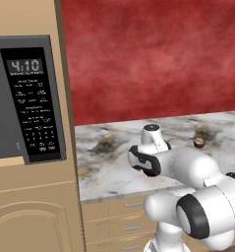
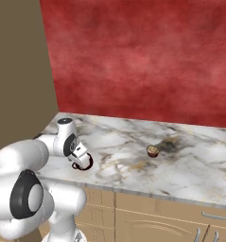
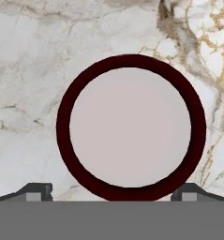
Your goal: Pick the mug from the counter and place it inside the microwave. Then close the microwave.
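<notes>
Seen from straight above in the hand view, the mug (image 3: 130, 63) is a dark maroon ring with a pale inside, standing on the marble counter (image 3: 24, 70). My gripper (image 3: 112, 192) is open and points down over it, one fingertip (image 3: 36, 190) at each side of the rim's near edge. From the base cameras, the hand hangs low over the mug (image 2: 84, 164) near the counter's (image 1: 109, 170) front edge, and the hand covers most of the mug (image 1: 149, 173). The gripper (image 2: 79, 159) holds nothing. The microwave (image 1: 25, 103) sits in the tall cabinet at left, with its keypad and clock showing.
A small brown round thing (image 1: 199, 142) (image 2: 153, 151) lies on the counter to the right of the hand. A red wall backs the counter. The tan cabinet column (image 1: 65, 74) stands between the microwave and the counter. Drawers (image 2: 147, 217) run below the counter's edge.
</notes>
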